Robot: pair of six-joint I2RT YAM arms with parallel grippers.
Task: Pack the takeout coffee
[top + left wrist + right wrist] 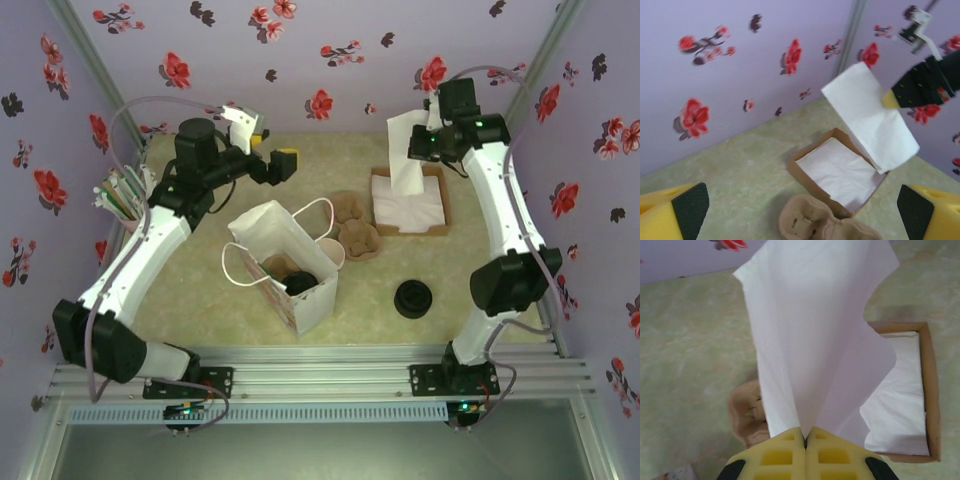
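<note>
1. Top view: the takeout coffee [300,283] sits inside the white paper bag [290,250], which stands open in the middle of the bench [375,320]; its black lid shows between the bag walls beside something brown that I cannot identify. The left end effector [274,152] hovers released behind the bag, holding nothing. The right end effector [428,128] is raised over the cardboard napkin box [443,205] with a white napkin [407,155] hanging from it. A stack of black lids [413,298] stands on the bench to the right of the bag, and pulp cup carriers [352,228] lie between bag and box.

2. Left wrist view: its yellow fingers [685,207] are spread wide at the frame's lower corners, with the napkin box [805,172] and the lifted napkin [867,115] across the bench.

3. Right wrist view: the fingers [785,455] are clenched together on the lower edge of the napkin [810,335], which is clear of the box [931,390].

4. Progress, as I judge it: the cup appears packed, so the main step looks done. What seems left is carrying the napkin to the bag and dropping it in.
</note>
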